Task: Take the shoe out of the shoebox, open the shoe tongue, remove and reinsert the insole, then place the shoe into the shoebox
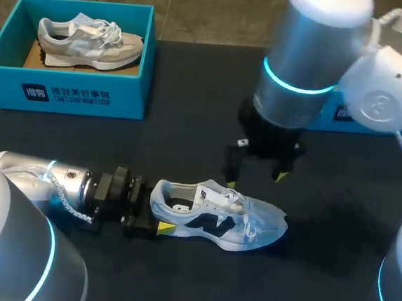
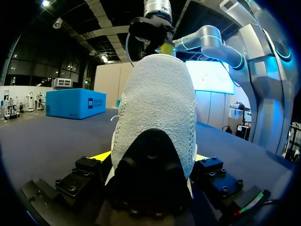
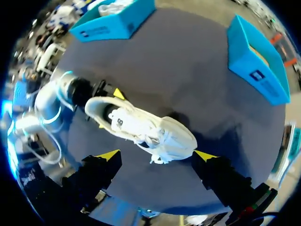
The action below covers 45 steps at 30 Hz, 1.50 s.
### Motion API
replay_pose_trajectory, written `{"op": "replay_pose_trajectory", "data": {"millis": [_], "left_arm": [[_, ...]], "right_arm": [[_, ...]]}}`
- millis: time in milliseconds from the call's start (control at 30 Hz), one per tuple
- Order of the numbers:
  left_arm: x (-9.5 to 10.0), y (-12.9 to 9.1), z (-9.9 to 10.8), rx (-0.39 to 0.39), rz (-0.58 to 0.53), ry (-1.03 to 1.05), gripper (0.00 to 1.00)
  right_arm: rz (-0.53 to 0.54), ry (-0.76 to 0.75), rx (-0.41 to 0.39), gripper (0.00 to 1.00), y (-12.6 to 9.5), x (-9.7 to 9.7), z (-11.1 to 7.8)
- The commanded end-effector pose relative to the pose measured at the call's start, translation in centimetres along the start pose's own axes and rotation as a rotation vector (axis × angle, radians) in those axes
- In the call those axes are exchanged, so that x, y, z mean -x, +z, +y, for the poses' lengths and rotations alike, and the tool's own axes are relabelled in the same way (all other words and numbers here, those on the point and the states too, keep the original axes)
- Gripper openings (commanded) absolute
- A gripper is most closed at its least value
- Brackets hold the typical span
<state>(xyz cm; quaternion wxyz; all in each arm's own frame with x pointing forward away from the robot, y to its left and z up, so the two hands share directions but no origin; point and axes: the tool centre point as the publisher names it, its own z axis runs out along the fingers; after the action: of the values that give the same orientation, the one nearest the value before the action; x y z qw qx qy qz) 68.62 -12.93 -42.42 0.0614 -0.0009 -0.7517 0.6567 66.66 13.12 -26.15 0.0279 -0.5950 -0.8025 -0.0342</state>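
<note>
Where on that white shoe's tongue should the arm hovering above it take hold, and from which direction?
The free top edge of the tongue, at the mouth of the shoe, coming straight down. The shoe stands on its sole with its opening facing up, the left gripper clamps the heel, and the right gripper hangs open above, so its fingers could likely straddle that thin flap.

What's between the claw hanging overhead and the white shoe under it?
Nothing: in the right wrist view the open right claw looks straight down on the shoe, only air between.
</note>
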Motion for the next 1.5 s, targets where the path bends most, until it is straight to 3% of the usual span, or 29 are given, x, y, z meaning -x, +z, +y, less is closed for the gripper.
{"op": "replay_pose_trajectory", "data": {"millis": [33, 167, 333, 567, 900, 1300, 1500], "left_arm": [[-0.1, -0.2, 0.3, 0.000, -0.004, 0.001, 0.00], [-0.1, -0.2, 0.3, 0.000, -0.004, 0.001, 0.00], [-0.1, -0.2, 0.3, 0.000, -0.004, 0.001, 0.00], [-0.1, -0.2, 0.3, 0.000, -0.004, 0.001, 0.00], [-0.1, -0.2, 0.3, 0.000, -0.004, 0.001, 0.00], [-0.1, -0.2, 0.3, 0.000, -0.004, 0.001, 0.00], [-0.1, -0.2, 0.3, 0.000, -0.004, 0.001, 0.00]], "right_arm": [[-0.108, 0.138, -0.112, 1.00, 0.6, -1.5, 1.4], [-0.108, 0.138, -0.112, 1.00, 0.6, -1.5, 1.4], [-0.275, 0.236, -0.101, 1.00, 1.7, -5.7, 1.2], [-0.396, 0.297, -0.061, 1.00, 3.0, -8.3, 1.2], [-0.463, 0.398, -0.034, 1.00, 4.7, -8.0, 1.7], [-0.465, 0.450, -0.025, 1.00, 6.2, -6.9, 2.1], [-0.430, 0.407, -0.048, 1.00, 7.3, -6.5, 2.5]]}}
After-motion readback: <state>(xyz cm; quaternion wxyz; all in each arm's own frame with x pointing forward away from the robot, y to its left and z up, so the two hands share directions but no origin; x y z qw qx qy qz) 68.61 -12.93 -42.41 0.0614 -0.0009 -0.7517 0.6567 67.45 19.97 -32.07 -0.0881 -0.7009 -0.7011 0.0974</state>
